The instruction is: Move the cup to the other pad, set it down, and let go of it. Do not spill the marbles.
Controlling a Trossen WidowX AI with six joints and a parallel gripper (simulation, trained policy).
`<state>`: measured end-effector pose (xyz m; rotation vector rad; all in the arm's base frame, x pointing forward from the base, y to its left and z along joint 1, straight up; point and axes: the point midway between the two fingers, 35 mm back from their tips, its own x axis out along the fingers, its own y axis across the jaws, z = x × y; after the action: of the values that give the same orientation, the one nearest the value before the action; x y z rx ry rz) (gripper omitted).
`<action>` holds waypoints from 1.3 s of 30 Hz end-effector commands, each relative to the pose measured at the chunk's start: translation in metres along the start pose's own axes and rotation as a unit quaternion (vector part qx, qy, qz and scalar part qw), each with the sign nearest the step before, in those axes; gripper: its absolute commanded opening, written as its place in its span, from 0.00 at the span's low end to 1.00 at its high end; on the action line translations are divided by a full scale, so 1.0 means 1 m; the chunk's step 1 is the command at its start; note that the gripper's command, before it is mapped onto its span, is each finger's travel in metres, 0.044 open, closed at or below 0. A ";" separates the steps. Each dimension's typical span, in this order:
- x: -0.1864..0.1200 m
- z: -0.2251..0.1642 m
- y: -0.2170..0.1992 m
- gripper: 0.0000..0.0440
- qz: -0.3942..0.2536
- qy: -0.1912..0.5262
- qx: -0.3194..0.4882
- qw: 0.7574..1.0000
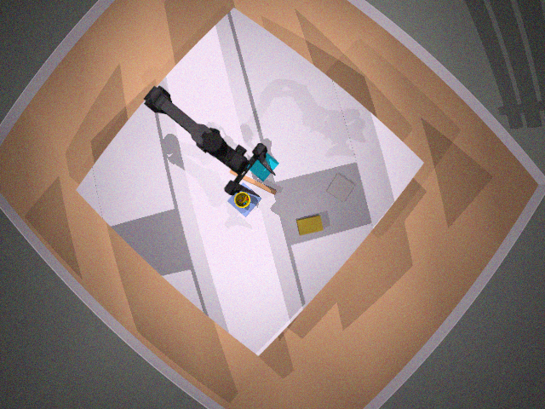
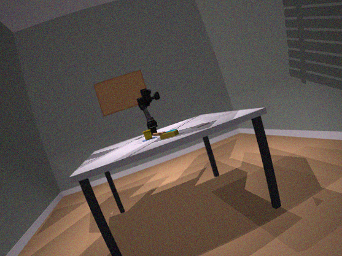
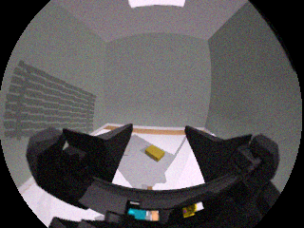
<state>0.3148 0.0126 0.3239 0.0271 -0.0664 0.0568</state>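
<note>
Saw, at the left and far side of the top view, the black arm (image 1: 186, 121) (image 2: 146, 114) reaching nearward and right over the white table (image 1: 246, 281) (image 2: 167, 146) (image 3: 182, 163). Farther right and nearer, found the yellow cup (image 1: 242, 200) (image 2: 147, 134) (image 3: 190, 210) upright on the blue pad (image 1: 246, 212) (image 2: 144, 141), with small coloured marbles (image 1: 244, 200) inside; could not count them. Made out the hand (image 1: 266, 185) (image 2: 149, 98) (image 3: 159, 127) well above the table, roughly level, with fingers spread wide and nothing between them, well apart from the cup in height. Picked out an orange-brown strip (image 1: 253, 181) (image 2: 157, 133) lying between the blue pad and the teal pad (image 1: 264, 169) (image 2: 173, 130) (image 3: 138, 213). Saw the teal pad to the right of the cup and farther back, partly hidden by the hand from above, with no cup on it. Farther right and nearer, found a yellow block (image 1: 310, 225) (image 2: 168, 134) (image 3: 155, 153) lying flat, apart from both pads. Last, at the right, noted a thin square outline (image 1: 349, 192) on the table, beyond the block.
</note>
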 end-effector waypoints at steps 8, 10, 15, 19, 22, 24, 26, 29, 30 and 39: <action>0.001 -0.007 -0.002 0.43 -0.015 0.031 0.018 0.999; 0.002 -0.009 -0.001 0.31 -0.016 0.042 0.023 0.999; 0.004 -0.017 0.002 0.09 -0.018 0.076 0.038 0.996; 0.007 -0.023 0.007 0.16 -0.014 0.103 0.051 0.993; 0.009 -0.026 0.011 0.28 -0.011 0.123 0.061 0.991; 0.011 -0.028 0.013 0.31 -0.009 0.136 0.068 0.988; 0.012 -0.030 0.016 0.31 -0.008 0.149 0.075 0.986; 0.014 -0.033 0.019 0.31 -0.008 0.171 0.085 0.982; 0.014 -0.035 0.020 0.30 -0.008 0.178 0.089 0.980; 0.018 -0.046 0.029 0.27 -0.013 0.244 0.115 0.963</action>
<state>0.3321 0.0410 0.2819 0.2277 0.3930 0.0476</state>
